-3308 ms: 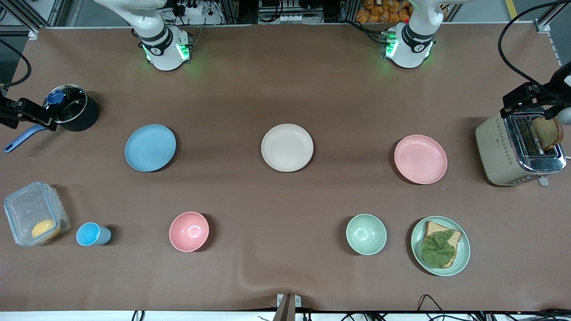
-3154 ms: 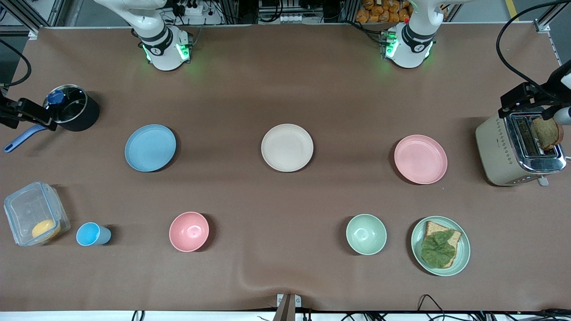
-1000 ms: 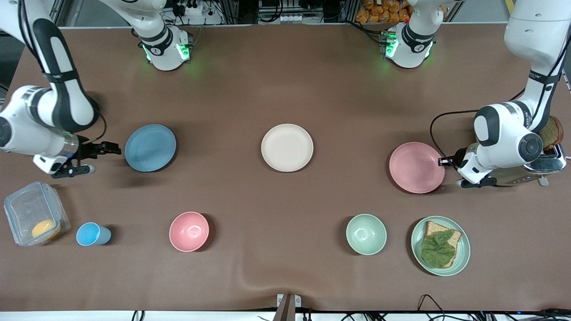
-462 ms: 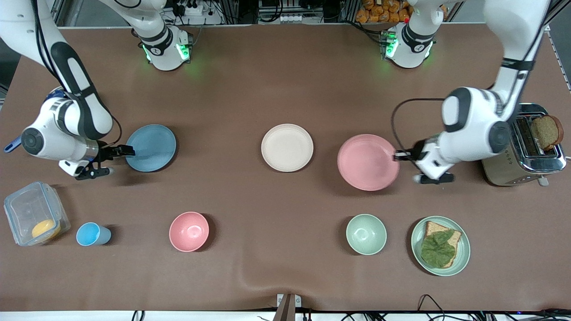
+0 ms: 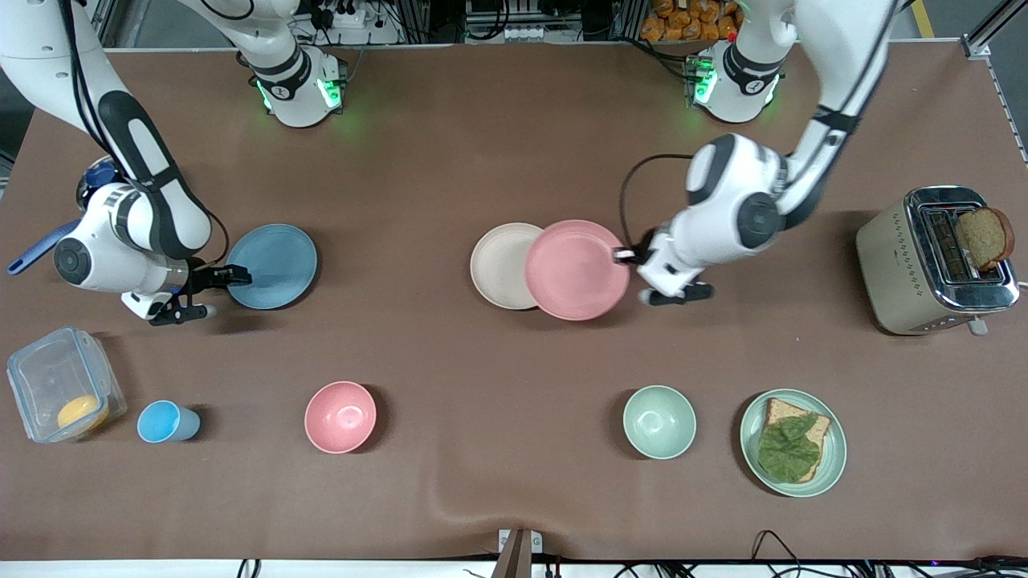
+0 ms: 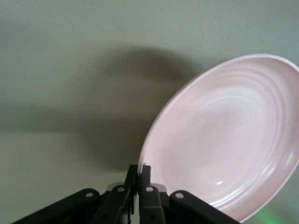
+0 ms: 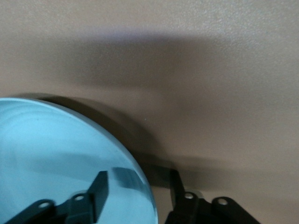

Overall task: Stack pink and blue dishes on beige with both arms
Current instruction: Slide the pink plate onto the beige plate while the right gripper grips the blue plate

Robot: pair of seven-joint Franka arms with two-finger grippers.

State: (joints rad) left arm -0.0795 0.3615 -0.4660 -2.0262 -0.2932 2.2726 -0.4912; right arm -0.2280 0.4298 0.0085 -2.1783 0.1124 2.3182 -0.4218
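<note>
From the front, your left claw (image 5: 625, 257) pinches the pink plate (image 5: 577, 270), overlapping the beige plate (image 5: 499, 265). Left wrist: fingers (image 6: 145, 176) clamped on its rim. Right wrist: your right claw (image 7: 138, 189) straddles the blue plate (image 7: 60, 158) rim on the desk (image 7: 187, 70), fingers apart.

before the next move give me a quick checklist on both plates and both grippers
1. Left gripper shut on the pink plate's rim: ok; fingers pinch the edge.
2. Pink plate centred over the beige plate: not ok; it overlaps only the edge toward the left arm's end.
3. Right gripper astride the blue plate's rim: ok; one finger sits over the plate, the other outside it.
4. Right gripper's grip secure: not ok; a gap shows between its fingers and the rim.
5. Blue plate lifted: not ok; it lies on the table.
</note>
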